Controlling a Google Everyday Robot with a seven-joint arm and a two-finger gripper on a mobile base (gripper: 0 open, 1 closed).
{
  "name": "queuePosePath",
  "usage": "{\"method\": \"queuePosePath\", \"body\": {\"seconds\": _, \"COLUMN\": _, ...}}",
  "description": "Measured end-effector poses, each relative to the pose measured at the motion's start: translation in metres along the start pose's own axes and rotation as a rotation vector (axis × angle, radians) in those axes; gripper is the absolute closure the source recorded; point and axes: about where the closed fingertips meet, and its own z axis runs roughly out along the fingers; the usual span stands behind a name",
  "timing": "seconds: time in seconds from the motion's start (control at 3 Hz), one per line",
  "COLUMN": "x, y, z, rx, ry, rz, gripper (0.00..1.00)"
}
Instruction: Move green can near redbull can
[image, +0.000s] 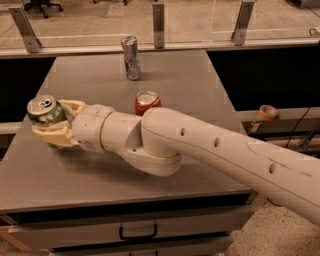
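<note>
Nearest the camera, a grey drawer front with a thin black handle (137, 232) ran under the front edge of the flat, matte grey desk (210, 85). Over the desk's near half stretched the robot's thick arm (225, 150), a smooth, off-white tube with a few small round holes along its shell and a bulbous joint in the middle. It ended at the left in the cream-coloured hand (50, 123), close to the desk's left edge. The two fingers were pinched around a shiny green can (45, 111) of standard size, one finger on either side of its body. The can's silver top with its pull tab faced up, slightly tilted. Whether its base touched the desk could not be told.

Just behind the arm stood a red soda can (147, 102) with a silver top, upright near the desk's middle. Farther back, well apart from the hand, the slim, dented silver-and-blue redbull can (131, 58) stood upright near the far edge. To the right, an orange tape roll (268, 112) lay on a ledge beside the desk.
</note>
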Motion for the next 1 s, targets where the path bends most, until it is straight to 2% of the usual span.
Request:
{"method": "queuePosePath", "body": {"seconds": 0.33, "x": -0.035, "y": -0.045, "z": -0.020, "rx": 0.084, "ry": -0.033, "rz": 0.010, "gripper": 1.00}}
{"method": "queuePosePath", "body": {"seconds": 0.67, "x": -0.065, "y": -0.091, "z": -0.051, "rx": 0.157, "ry": -0.060, "rz": -0.008, "gripper": 1.00}}
{"method": "queuePosePath", "body": {"seconds": 1.0, "x": -0.085, "y": -0.141, "z": -0.086, "rx": 0.205, "ry": -0.075, "rz": -0.018, "gripper": 1.00}}
